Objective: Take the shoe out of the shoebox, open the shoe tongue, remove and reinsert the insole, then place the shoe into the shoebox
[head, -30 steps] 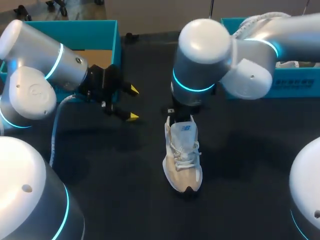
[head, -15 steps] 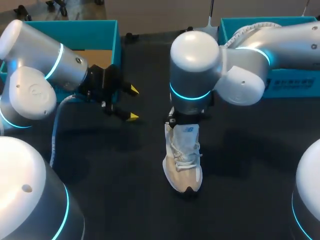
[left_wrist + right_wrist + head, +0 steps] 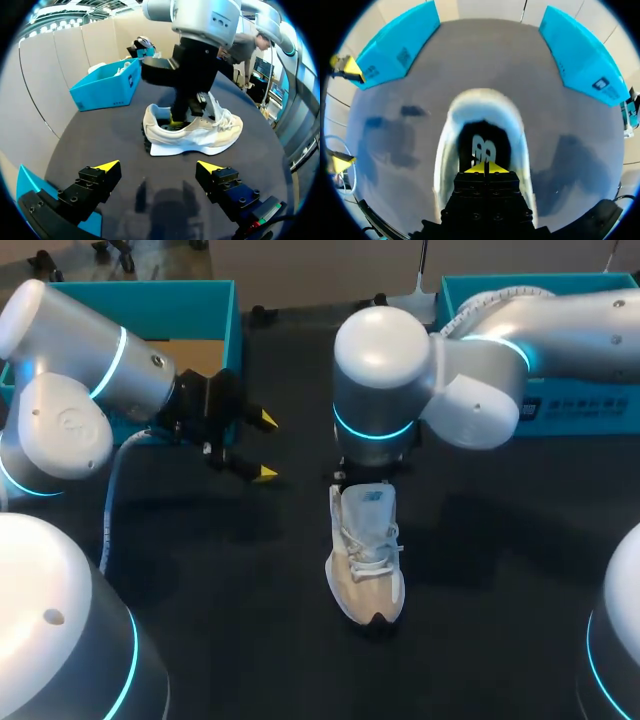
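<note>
A white and beige sneaker [image 3: 366, 558] lies on the black table, toe toward the near edge. My right arm's wrist [image 3: 375, 390] hangs over its heel and hides the gripper in the head view. In the right wrist view my right gripper [image 3: 485, 168] is shut, tips together, pointing down into the shoe's opening just above the dark insole [image 3: 484, 145]. The left wrist view shows that gripper [image 3: 175, 120] inside the heel opening of the sneaker [image 3: 200, 131]. My left gripper [image 3: 264, 447] stands open to the left of the shoe, holding nothing, its own tips [image 3: 159, 166] well short of the shoe.
A teal box [image 3: 232, 315] with a brown floor stands at the back left behind my left arm. A second teal box [image 3: 590, 405] stands at the back right, partly under my right arm. Bare black table surrounds the shoe.
My right arm's wrist has shifted left and down over the shoe's heel. The shoe and my left arm have stayed put.
</note>
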`<action>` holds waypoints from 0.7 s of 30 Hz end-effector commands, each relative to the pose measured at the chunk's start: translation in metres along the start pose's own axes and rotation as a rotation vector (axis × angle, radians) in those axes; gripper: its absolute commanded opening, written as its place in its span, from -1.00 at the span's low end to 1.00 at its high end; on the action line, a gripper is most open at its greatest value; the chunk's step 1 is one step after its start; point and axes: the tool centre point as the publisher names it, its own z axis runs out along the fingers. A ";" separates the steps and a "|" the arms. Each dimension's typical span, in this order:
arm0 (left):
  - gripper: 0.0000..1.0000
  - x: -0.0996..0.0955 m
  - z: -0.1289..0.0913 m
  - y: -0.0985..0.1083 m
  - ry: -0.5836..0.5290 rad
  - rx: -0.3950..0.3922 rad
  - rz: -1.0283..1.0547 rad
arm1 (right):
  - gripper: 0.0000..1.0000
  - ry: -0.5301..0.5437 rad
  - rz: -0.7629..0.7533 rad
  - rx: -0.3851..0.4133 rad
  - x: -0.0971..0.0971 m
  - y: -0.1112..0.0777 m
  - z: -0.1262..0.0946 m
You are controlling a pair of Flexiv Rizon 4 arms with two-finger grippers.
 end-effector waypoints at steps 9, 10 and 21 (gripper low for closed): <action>1.00 0.001 0.000 0.000 -0.001 -0.001 0.000 | -1.00 -0.001 -0.045 -0.024 0.004 0.032 0.023; 1.00 0.001 0.000 0.000 -0.001 -0.001 0.000 | -1.00 -0.002 -0.048 -0.019 0.005 0.031 0.027; 1.00 0.001 0.000 0.000 -0.001 -0.001 0.000 | -1.00 0.024 -0.077 0.059 -0.002 0.017 0.006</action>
